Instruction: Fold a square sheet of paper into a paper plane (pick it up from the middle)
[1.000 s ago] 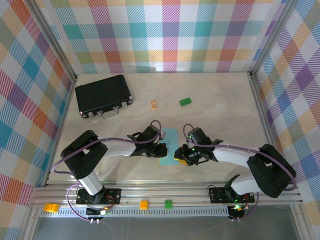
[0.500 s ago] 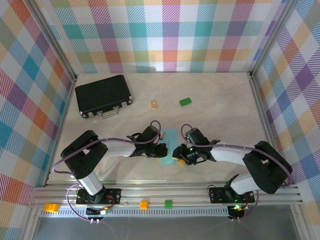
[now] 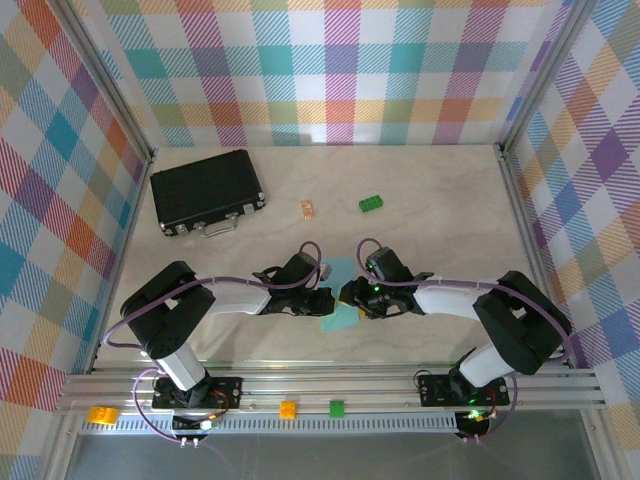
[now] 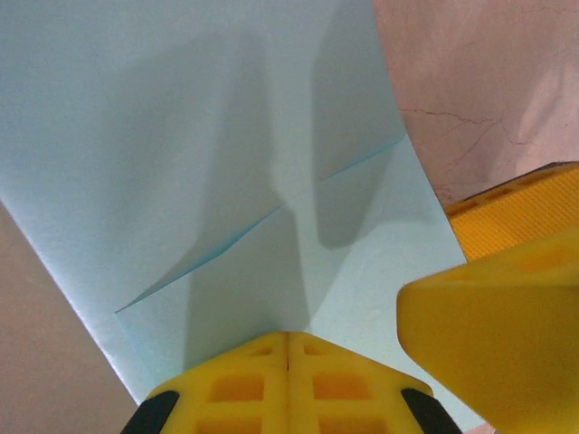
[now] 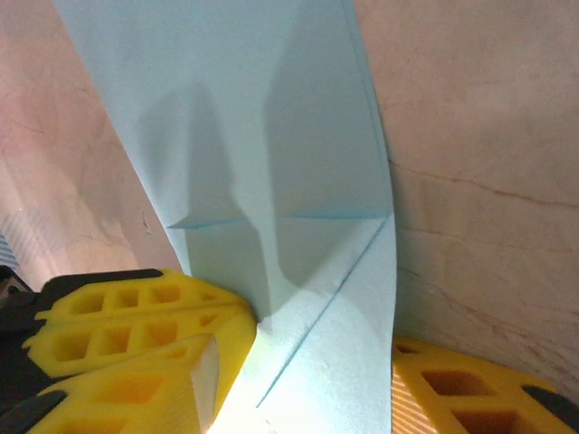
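The square sheet of paper (image 3: 337,321) is light blue, creased and partly folded, lying at mid-table between both arms. In the left wrist view the sheet (image 4: 181,136) rises in a ridge from my left gripper (image 4: 288,336), whose yellow jaws are pressed together on its edge. From above, the left gripper (image 3: 326,298) sits at the sheet's left side. My right gripper (image 3: 349,298) is close against it from the right. In the right wrist view the right gripper (image 5: 312,380) stands open with the sheet (image 5: 271,108) between its jaws. No paper plane is in view.
A black case (image 3: 207,190) lies at the back left. A small orange piece (image 3: 308,208) and a green brick (image 3: 371,204) sit behind the sheet. Loose bricks (image 3: 288,408) rest on the front rail. Metal frame rails border both sides.
My right gripper has slid left over the sheet toward the left gripper, and its jaws have widened. The left gripper has stayed in place and shut.
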Available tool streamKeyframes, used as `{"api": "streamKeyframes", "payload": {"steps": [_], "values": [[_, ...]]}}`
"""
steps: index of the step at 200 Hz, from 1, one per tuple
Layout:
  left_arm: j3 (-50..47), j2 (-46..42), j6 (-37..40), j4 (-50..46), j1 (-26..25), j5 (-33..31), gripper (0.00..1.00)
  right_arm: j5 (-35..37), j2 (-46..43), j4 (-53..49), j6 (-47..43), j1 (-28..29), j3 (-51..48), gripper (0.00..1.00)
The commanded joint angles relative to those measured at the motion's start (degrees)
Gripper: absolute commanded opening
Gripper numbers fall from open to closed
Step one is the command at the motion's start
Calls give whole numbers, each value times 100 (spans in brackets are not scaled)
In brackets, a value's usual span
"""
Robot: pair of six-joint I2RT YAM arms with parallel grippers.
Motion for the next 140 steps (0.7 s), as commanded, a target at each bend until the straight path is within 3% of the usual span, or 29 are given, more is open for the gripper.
{"api": "streamKeyframes", "payload": {"steps": [1,140], "values": [[-181,-21,-35,-268,5,-6,0,121,124,326,20,-115,43,45],[-216,-145,-93,-193,9,55,0,-142,442,1216,-304,-259,-205,16]]}}
